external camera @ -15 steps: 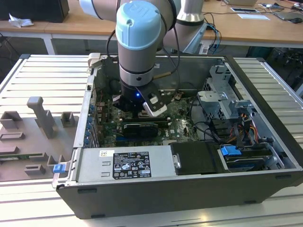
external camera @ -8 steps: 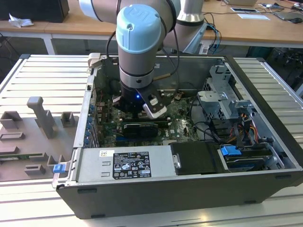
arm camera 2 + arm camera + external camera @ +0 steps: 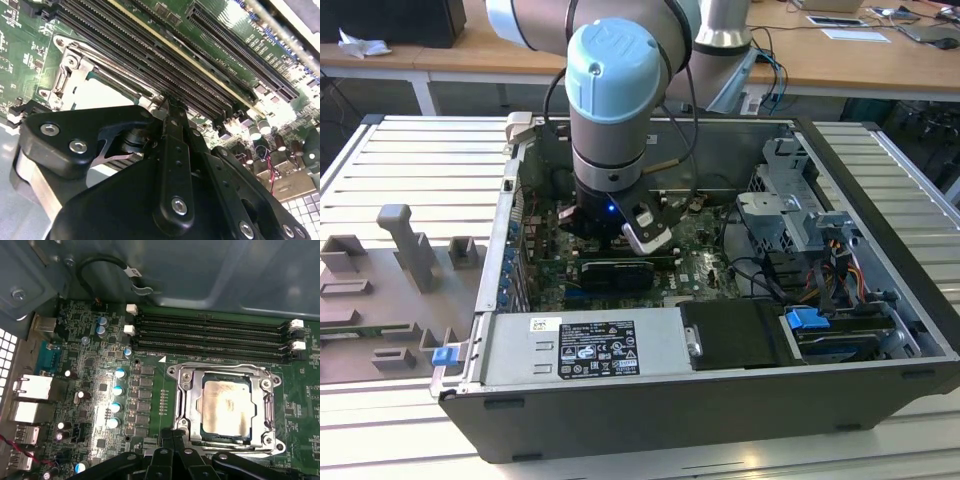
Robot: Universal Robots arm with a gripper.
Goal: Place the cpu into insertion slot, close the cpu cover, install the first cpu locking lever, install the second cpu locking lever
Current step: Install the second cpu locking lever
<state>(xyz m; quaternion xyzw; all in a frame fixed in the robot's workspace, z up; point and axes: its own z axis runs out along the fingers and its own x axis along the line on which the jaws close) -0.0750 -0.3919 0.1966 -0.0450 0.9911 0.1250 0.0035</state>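
In the first wrist view the cpu [image 3: 227,404], a pale silver-beige square, lies in the insertion slot [image 3: 226,436] on the green board. The silver cpu cover [image 3: 186,390] lies flat over it, framing the chip through its cut-out. My gripper [image 3: 173,435] is shut, its black fingertips pressed together at the edge of the socket, beside a corner of the cover. Nothing is pinched between them. The second wrist view shows the same fingertips [image 3: 170,102] beside the cover [image 3: 65,75] and the cpu [image 3: 95,92]. In the exterior view the arm's wrist [image 3: 610,150] stands low inside the open computer case.
Long black memory slots [image 3: 210,337] run right beside the socket. Small capacitors [image 3: 119,390] and rear ports [image 3: 35,390] stand on the board. The case holds a power supply [image 3: 580,345], a drive cage [image 3: 790,215] and cables. A grey fixture plate [image 3: 390,290] lies outside the case.
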